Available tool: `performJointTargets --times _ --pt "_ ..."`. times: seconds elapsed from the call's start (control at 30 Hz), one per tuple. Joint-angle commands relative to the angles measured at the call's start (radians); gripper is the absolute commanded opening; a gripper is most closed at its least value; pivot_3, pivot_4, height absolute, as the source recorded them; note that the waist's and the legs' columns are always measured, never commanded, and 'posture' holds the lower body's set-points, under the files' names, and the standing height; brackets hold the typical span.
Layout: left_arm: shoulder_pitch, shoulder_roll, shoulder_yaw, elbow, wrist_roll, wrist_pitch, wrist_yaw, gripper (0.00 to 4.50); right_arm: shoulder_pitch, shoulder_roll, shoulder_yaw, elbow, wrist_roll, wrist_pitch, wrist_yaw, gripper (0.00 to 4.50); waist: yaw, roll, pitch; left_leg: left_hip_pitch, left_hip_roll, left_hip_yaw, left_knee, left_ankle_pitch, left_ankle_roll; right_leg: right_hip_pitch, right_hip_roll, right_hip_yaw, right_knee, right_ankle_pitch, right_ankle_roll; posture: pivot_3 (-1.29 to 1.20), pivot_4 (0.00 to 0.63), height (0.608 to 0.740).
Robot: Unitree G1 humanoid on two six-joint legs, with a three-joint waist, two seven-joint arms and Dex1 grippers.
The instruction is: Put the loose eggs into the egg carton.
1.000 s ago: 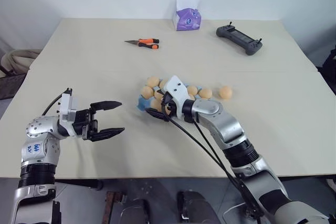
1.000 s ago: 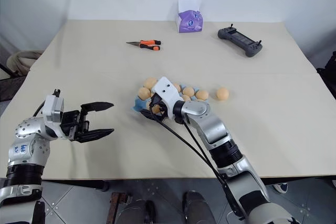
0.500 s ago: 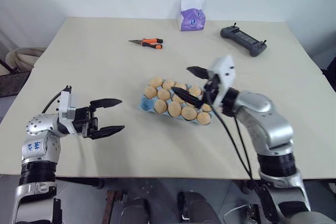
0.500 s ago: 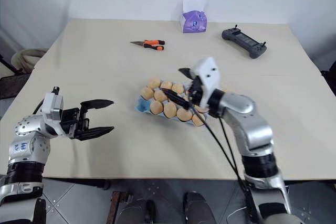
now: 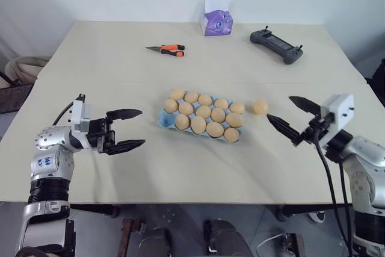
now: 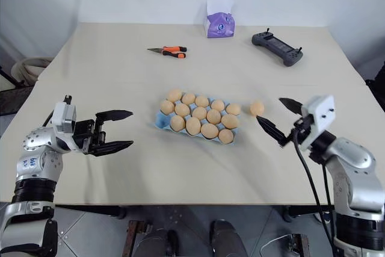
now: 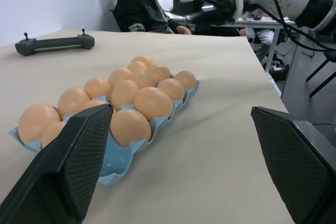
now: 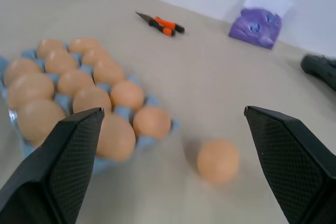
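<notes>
The light-blue egg carton lies in the middle of the table, its cups filled with several tan eggs. One loose egg rests on the table just right of the carton, also seen as the loose egg in the right wrist view. My right gripper is open and empty, right of that egg and apart from it. My left gripper hovers open and empty left of the carton, pointing toward it.
Orange-handled pliers, a purple tissue box and a dark handheld controller lie at the table's far side. A seated person shows beyond the table in the left wrist view.
My right gripper has drawn back from over the carton to the right, past the loose egg, with nothing in it. The left gripper has stayed in place.
</notes>
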Motion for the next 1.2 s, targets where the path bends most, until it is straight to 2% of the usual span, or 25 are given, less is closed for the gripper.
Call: performJointTargets --times 0.03,0.23,0.47,0.63,0.83,1.2 --pt "-0.012 0.004 0.008 0.004 0.002 -0.015 -0.009 4.50 0.054 -0.042 -0.088 0.060 0.015 -0.073 0.033 4.48 0.001 0.000 0.000 0.001 0.000 0.000 0.000 0.000 0.000 0.001 0.000 0.000 0.000 0.000 0.000 0.00 0.150 0.740" --pt "-0.012 0.012 0.013 0.008 0.001 -0.017 -0.011 4.50 0.132 -0.070 -0.127 0.131 0.022 -0.110 0.061 4.48 -0.005 0.000 0.000 0.004 0.001 0.001 0.000 0.001 -0.001 0.002 0.001 0.001 0.001 0.000 0.000 0.00 0.150 0.740" --pt "0.000 0.022 0.021 -0.004 -0.004 -0.014 -0.007 4.50 0.140 -0.086 -0.114 0.159 0.041 -0.107 0.082 4.48 -0.004 0.000 0.000 0.004 0.000 0.001 0.000 0.001 -0.001 0.002 0.000 0.002 0.002 0.000 0.000 0.00 0.150 0.740" --pt "0.006 0.019 0.021 -0.018 -0.006 -0.010 0.003 4.50 -0.087 -0.035 0.003 0.235 0.010 -0.051 -0.025 4.48 -0.015 0.000 0.001 0.005 0.000 0.002 0.000 0.001 -0.001 0.002 0.000 0.003 0.003 0.000 0.000 0.00 0.150 0.740" --pt "0.016 0.018 0.022 -0.043 -0.009 -0.005 0.011 4.50 -0.364 0.070 0.139 0.457 -0.092 -0.085 -0.132 4.48 -0.017 0.001 0.002 0.004 0.000 0.000 0.000 0.003 -0.002 0.000 0.000 0.001 0.004 0.001 -0.002 0.00 0.150 0.740" --pt "0.066 0.026 0.045 -0.100 -0.018 0.004 0.040 4.50 -0.570 0.159 0.290 0.854 -0.288 -0.241 -0.251 4.48 -0.007 0.002 0.003 0.001 0.001 0.004 0.000 0.004 -0.005 -0.002 -0.001 0.002 0.001 0.001 -0.001 0.00 0.150 0.740"
